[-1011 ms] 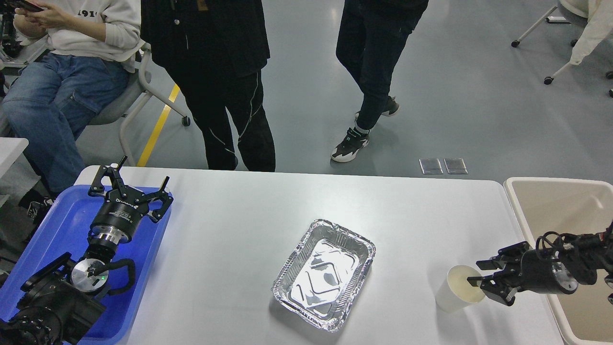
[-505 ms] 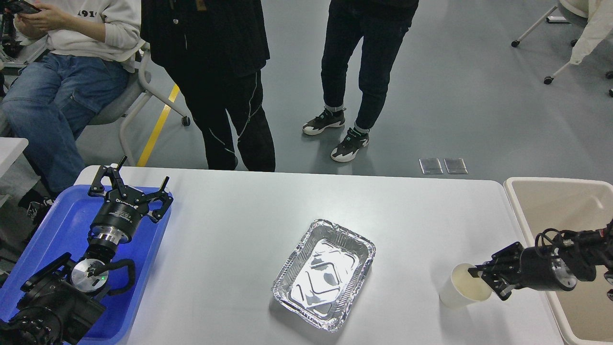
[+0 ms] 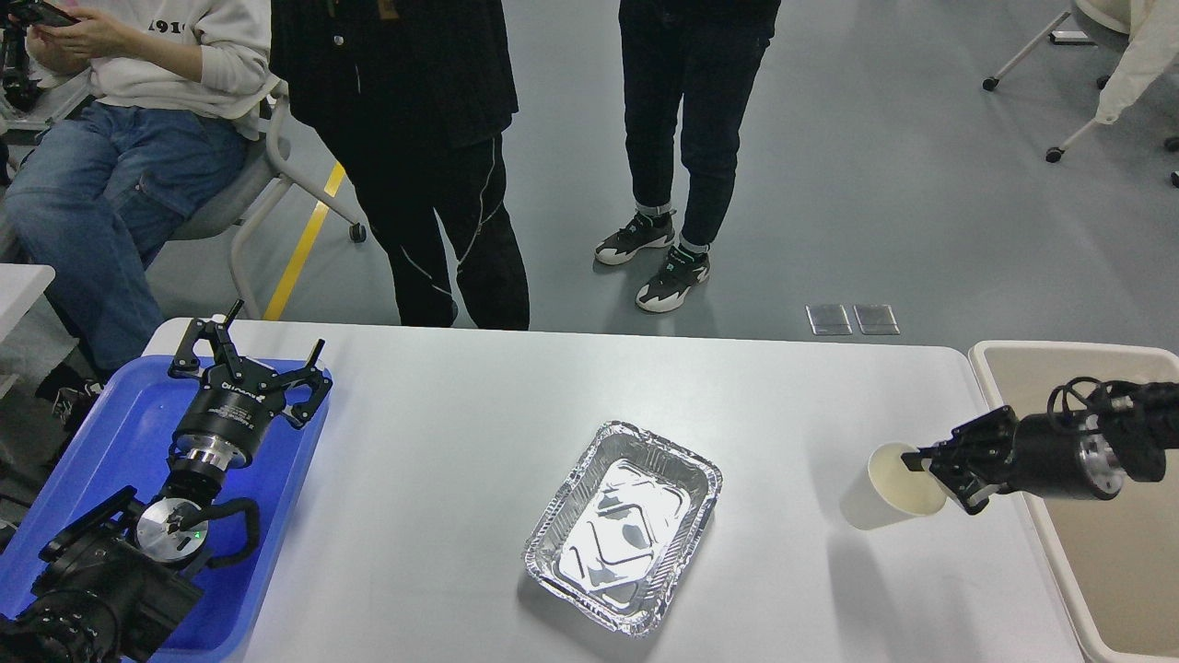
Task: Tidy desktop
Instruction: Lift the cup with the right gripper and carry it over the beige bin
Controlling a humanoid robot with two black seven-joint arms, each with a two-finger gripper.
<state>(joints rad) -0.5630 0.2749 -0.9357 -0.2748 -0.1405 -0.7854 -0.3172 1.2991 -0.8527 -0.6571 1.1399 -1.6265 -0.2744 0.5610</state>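
The desktop (image 3: 461, 460) is a wide white-grey tabletop. My right gripper (image 3: 932, 468) is shut on the rim of a white paper cup (image 3: 884, 493) and holds it tilted, lifted off the desktop near the right edge. An empty foil tray (image 3: 624, 525) lies in the middle of the desktop. My left gripper (image 3: 247, 354) is open and empty, hovering over the blue plastic tray (image 3: 101, 433) at the left.
A beige plastic bin (image 3: 1059, 368) stands just right of the desktop, beside my right arm. Three people stand or sit behind the far edge of the desktop. A wheeled chair is at the far right.
My right gripper, shut on the cup's rim, has lifted it off the desktop and moved it up and to the right. The left arm has not moved. A person behind shifted their feet.
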